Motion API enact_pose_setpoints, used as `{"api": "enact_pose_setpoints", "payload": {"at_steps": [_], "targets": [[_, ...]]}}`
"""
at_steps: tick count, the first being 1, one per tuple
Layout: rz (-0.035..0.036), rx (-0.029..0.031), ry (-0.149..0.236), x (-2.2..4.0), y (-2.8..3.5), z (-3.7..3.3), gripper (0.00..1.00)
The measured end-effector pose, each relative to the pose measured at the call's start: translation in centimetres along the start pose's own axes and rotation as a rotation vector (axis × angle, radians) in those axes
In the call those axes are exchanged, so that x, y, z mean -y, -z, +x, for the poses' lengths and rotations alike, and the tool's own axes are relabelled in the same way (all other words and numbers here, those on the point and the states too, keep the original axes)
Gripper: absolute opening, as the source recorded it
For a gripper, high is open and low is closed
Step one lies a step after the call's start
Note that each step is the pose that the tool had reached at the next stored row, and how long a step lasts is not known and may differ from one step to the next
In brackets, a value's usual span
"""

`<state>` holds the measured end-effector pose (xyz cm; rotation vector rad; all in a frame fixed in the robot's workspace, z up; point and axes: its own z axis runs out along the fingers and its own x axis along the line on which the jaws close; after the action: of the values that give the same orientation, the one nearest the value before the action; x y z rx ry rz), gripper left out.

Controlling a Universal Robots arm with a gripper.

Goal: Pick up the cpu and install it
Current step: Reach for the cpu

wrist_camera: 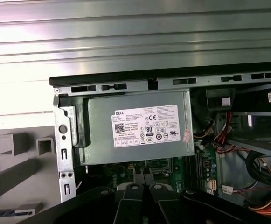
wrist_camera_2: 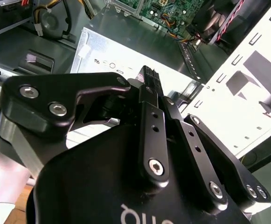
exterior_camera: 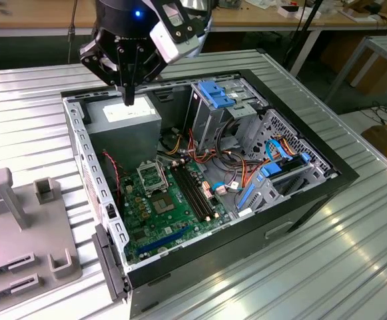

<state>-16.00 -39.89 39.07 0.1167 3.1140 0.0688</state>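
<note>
The arm comes down from the top of the exterior view with its gripper [exterior_camera: 128, 100] pointing straight down over the open case [exterior_camera: 340, 175]. The tips hang just above the power supply [exterior_camera: 123, 120], near the case's far corner on the exterior view's left. In both wrist views the two black fingers [wrist_camera: 137, 176] sit pressed together, clenched, and I can make out nothing between them. The cpu [exterior_camera: 153, 179] looks to be the dull grey square inside the socket frame on the motherboard [exterior_camera: 173, 213], well apart from the gripper, though it is too small to be sure. On the exterior view's left a grey fixture [exterior_camera: 20, 227] with upright posts stands on the table [exterior_camera: 20, 120], a ribbed metal top that carries the case too. Further right inside the case are a drive cage [exterior_camera: 213, 100] with blue clips and bundled wires. Behind, a wooden bench [exterior_camera: 33, 17] runs across the room.
</note>
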Motion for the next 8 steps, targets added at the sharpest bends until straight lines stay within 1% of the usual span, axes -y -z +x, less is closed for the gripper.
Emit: {"api": "enact_pose_setpoints", "payload": {"at_steps": [5, 8], "targets": [[0.0, -0.0001, 0.0, 0.04, -0.02, 0.49, 0.13], [0.0, 0.0, 0.0, 0.08, -0.04, 0.95, 0.13]]}}
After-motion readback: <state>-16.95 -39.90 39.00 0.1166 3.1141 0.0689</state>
